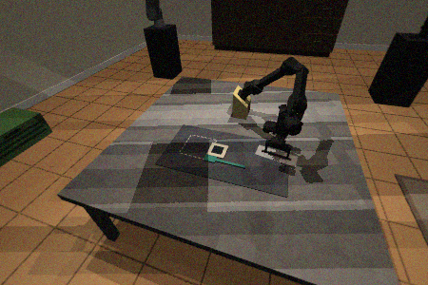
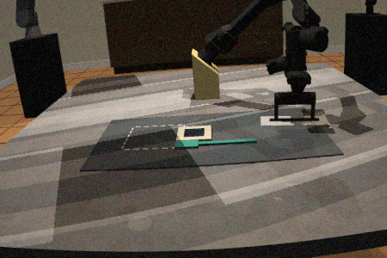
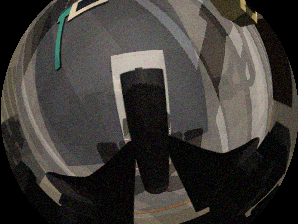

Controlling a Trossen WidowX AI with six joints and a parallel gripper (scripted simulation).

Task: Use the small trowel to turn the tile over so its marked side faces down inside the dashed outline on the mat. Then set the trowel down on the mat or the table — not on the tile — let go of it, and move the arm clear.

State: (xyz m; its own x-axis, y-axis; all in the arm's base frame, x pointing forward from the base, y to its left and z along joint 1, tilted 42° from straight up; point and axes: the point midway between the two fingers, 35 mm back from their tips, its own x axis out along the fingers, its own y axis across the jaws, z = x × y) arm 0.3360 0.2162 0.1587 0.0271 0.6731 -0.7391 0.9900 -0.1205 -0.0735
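We are seeing the pincer (image 2: pixel 295 96) standing over the mat's (image 2: pixel 258 150) right end, toward the right edge of the bench (image 2: pixel 172 208), partly closed around the top bar of a black handle-shaped frame (image 2: pixel 295 106). That frame is the handle of a separate pale plate. In the wrist view the bar is running as a dark strip between the fingers, though the fisheye picture is too murky for us to make out where the pads are touching it.

The tile (image 2: pixel 194 132) is lying flat near the mat's middle, its dark marked square facing up, sitting at the right end of the dashed outline (image 2: pixel 142 138) and seemingly overlapping it only slightly. The green trowel (image 2: pixel 215 142) is lying on the mat along the tile's near edge, its blade touching the tile and its handle pointing toward the bench's right edge, well apart from the pincer.
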